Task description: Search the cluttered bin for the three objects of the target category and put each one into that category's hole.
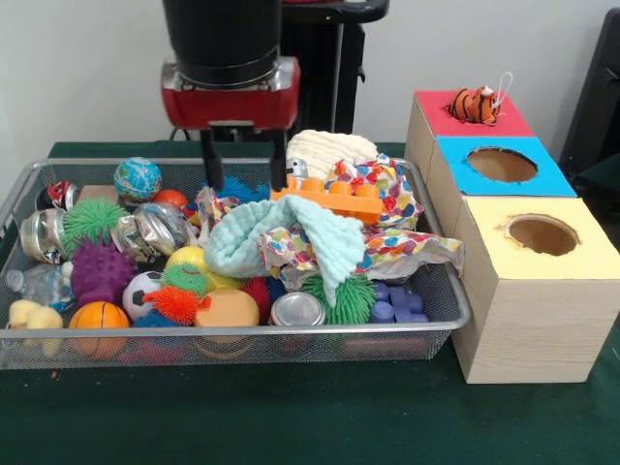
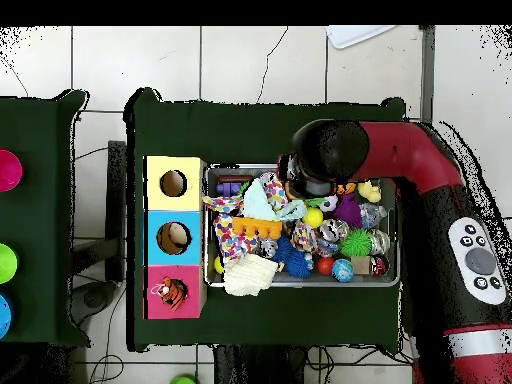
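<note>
The wire mesh bin (image 1: 242, 331) is full of toys and also shows in the overhead view (image 2: 300, 284). My gripper (image 1: 244, 165) hangs open and empty over the bin's near middle, its fingertips (image 1: 211, 176) well above the clutter. In the overhead view the arm's wrist (image 2: 318, 165) covers it. The tiger-striped plush (image 1: 475, 104) lies on the red surround (image 1: 441, 108), over the hole; it also shows from overhead (image 2: 170, 292). The pale yellow plush (image 1: 34, 318) lies in the bin's near left corner. No tan-orange plush shows.
The blue-surround hole (image 1: 501, 165) and the yellow-surround hole (image 1: 542, 234) are in separate wooden boxes. An orange toy brick (image 1: 329, 199), a mint cloth (image 1: 262, 242) and a patterned cloth (image 1: 387, 194) lie under and beside the gripper. Spiky balls (image 1: 97, 271) fill the left.
</note>
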Tool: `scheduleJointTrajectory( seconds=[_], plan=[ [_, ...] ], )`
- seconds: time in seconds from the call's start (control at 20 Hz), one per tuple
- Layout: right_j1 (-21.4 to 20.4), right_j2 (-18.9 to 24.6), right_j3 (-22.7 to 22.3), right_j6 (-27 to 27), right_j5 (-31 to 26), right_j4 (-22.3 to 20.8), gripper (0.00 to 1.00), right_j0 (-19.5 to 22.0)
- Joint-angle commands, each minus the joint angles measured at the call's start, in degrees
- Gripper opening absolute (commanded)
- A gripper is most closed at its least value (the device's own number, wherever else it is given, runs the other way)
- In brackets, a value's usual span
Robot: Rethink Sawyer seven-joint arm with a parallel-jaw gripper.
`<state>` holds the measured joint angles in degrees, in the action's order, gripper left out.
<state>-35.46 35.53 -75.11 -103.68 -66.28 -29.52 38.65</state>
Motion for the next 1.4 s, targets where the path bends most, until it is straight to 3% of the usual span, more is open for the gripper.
scheduleJointTrajectory(
  seconds=[0.05, 0.5, 0.8, 1.05, 1.4],
  plan=[
    [4.8, 1.0, 11.9, 27.6, -7.6, -8.6, 1.0, 1.6],
    [10.2, 1.8, 23.8, 40.0, -8.3, -13.2, 1.0, 1.0],
    [12.6, 1.1, 27.5, 44.5, -6.3, -14.5, 1.0, 0.4],
    [12.8, -0.8, 23.0, 43.1, 0.3, -14.5, 1.0, 1.2],
    [11.2, -4.0, 15.6, 37.1, 3.3, -13.8, 1.0, 1.0]
  ],
)
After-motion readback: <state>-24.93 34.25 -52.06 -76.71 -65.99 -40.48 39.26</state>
